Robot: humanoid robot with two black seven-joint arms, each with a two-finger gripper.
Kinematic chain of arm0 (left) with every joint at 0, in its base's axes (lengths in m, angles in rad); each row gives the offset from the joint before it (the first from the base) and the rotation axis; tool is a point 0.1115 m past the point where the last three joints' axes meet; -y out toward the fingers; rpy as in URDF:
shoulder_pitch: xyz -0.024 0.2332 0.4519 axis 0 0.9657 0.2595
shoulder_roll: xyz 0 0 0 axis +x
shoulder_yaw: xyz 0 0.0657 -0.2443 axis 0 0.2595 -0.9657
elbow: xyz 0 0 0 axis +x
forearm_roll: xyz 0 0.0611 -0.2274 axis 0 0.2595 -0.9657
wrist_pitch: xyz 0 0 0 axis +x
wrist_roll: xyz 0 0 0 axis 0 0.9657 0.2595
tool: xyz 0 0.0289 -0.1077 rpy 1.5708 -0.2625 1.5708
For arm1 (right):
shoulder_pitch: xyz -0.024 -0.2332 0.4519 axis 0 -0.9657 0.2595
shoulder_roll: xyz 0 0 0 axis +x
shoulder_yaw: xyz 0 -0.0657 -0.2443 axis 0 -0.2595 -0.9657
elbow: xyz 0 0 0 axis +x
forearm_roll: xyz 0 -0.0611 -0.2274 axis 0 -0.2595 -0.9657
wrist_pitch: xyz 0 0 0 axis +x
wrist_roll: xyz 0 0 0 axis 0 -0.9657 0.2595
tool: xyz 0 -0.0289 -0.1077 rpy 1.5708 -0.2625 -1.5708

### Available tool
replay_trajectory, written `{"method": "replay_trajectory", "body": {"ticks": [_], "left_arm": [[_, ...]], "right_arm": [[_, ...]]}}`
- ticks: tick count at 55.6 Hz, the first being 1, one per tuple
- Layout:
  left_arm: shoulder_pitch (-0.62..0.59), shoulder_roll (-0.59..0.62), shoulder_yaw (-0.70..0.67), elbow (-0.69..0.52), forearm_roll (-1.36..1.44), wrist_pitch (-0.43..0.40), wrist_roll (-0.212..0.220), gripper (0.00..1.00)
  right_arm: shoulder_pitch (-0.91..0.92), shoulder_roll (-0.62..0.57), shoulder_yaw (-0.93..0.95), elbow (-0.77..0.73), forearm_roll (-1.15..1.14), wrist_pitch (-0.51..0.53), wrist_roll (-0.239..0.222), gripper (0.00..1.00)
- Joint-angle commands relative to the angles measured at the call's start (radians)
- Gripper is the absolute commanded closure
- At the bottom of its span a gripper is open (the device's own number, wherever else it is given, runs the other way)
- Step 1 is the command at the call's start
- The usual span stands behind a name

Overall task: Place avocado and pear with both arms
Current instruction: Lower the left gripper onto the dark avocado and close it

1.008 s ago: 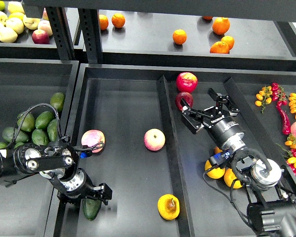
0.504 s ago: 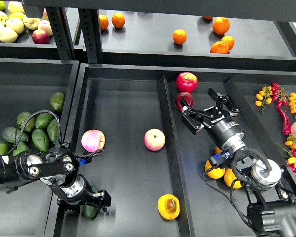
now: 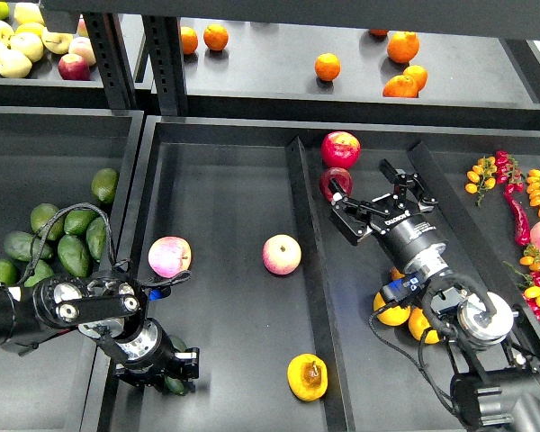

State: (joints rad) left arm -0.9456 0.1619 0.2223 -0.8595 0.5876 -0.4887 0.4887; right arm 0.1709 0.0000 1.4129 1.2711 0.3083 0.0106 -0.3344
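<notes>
The pear [image 3: 307,376], yellow-orange with a dark brown blotch, lies by itself at the front right of the middle tray [image 3: 225,180]. The dark green avocado [image 3: 175,386] lies at the tray's front left. It is mostly hidden under my left gripper [image 3: 178,365], which sits right over it. I cannot make out whether the fingers have any grip on it. My right gripper [image 3: 366,191] is open and empty over the right tray, next to a dark red apple [image 3: 334,183] and far from the pear.
Two pink apples [image 3: 169,256] [image 3: 282,254] lie mid-tray. Lighter green avocados [image 3: 65,241] fill the left tray. Oranges [image 3: 394,310] lie under my right arm, and a red apple [image 3: 340,148] sits behind the gripper. Chillies and small fruit [image 3: 513,193] lie far right. A shelf with oranges [image 3: 328,67] is at the back.
My left arm has moved down and toward the front edge, and its gripper now covers most of the avocado. The pear and the right arm have not moved.
</notes>
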Motion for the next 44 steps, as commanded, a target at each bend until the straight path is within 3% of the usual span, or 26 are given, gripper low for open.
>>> {"method": "replay_trajectory", "body": {"ticks": [1, 15, 36, 44], "left_arm": [[0.001, 0.004, -0.012, -0.001, -0.003, 0.000, 0.000, 0.79], [-0.018, 0.016, -0.124, -0.003, -0.005, 0.000, 0.000, 0.83], [-0.041, 0.142, -0.296, -0.016, -0.005, 0.000, 0.000, 0.84], [-0.044, 0.246, -0.339, -0.018, -0.005, 0.000, 0.000, 0.84]], "right_arm": [[-0.001, 0.000, 0.000, 0.001, 0.000, 0.000, 0.000, 0.00], [-0.002, 0.000, -0.006, 0.013, -0.001, 0.000, 0.000, 0.00], [-0.008, 0.000, -0.005, 0.013, 0.000, 0.002, 0.000, 0.00], [-0.018, 0.000, -0.005, 0.013, -0.001, 0.019, 0.000, 0.00]]}}
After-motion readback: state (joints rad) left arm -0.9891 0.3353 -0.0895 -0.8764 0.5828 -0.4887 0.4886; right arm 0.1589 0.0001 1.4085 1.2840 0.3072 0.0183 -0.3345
